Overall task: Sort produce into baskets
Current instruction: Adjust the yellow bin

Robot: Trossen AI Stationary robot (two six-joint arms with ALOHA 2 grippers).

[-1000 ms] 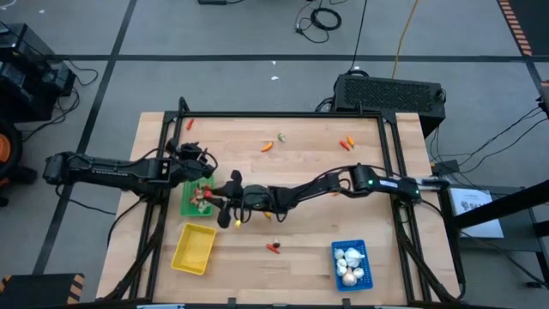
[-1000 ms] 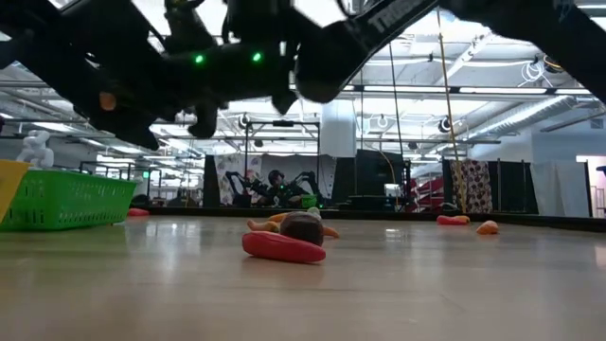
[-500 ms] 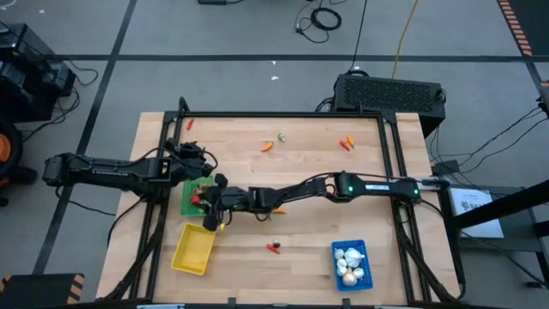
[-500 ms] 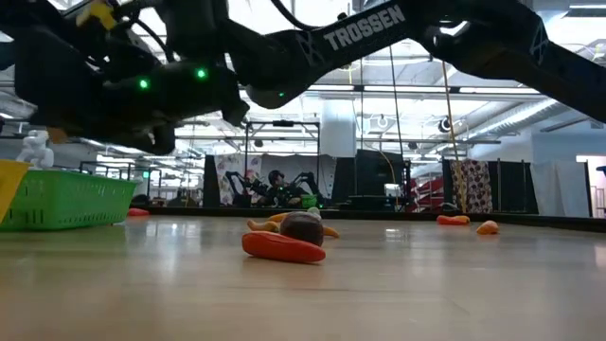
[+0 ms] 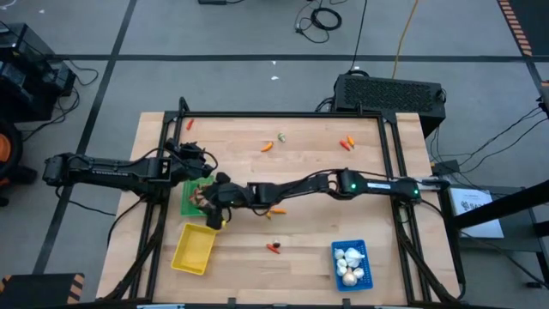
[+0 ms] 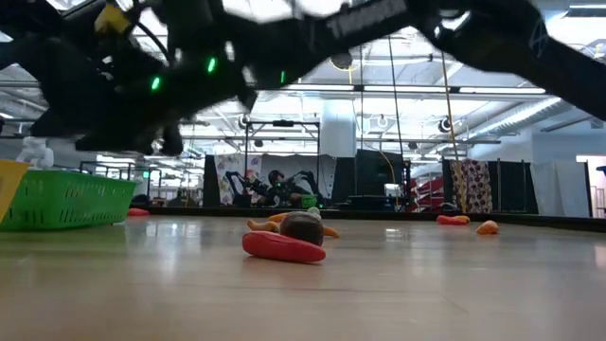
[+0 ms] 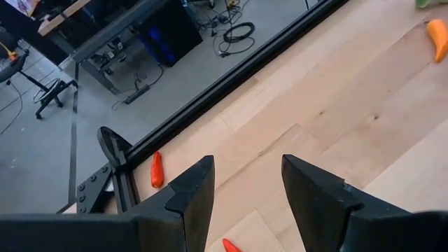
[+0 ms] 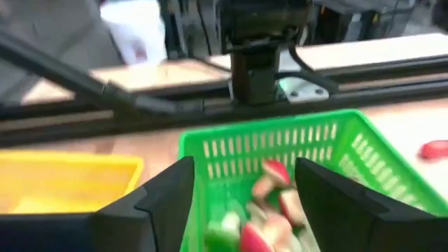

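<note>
Over the last second the right arm has moved slightly and come lower at the green basket (image 5: 196,199), and its right claw (image 5: 212,196) has gone from nearly together to wide apart, with nothing between its fingers in the right wrist view; the pale and reddish pieces tumbled in the basket below suggest that a piece has just been let go there, though the drop itself is not shown. The left arm has not shifted: it lies along the 9 o'clock side, and its left claw (image 5: 190,155) hangs parted and empty just beyond the green basket's far edge. The wooden tabletop (image 5: 309,232) carries three baskets: the green one at about 9 o'clock, the yellow basket (image 5: 194,249) at about 7 o'clock, which looks empty, and the blue basket (image 5: 350,263) at about 5 o'clock, which holds white garlic-like bulbs (image 5: 348,257). Loose produce remains: a red pepper-like piece (image 5: 274,248) near 6 o'clock, an orange piece (image 5: 268,147) with a pale bit beside it toward 12 o'clock, another orange and red pair (image 5: 346,143) toward 1 o'clock, and a small red piece (image 5: 190,124) at the 11 o'clock corner. These toys look light, hard and smooth, so they would likely skid or roll if nudged; each is probably best pinched across its narrow middle, from straight above.
</note>
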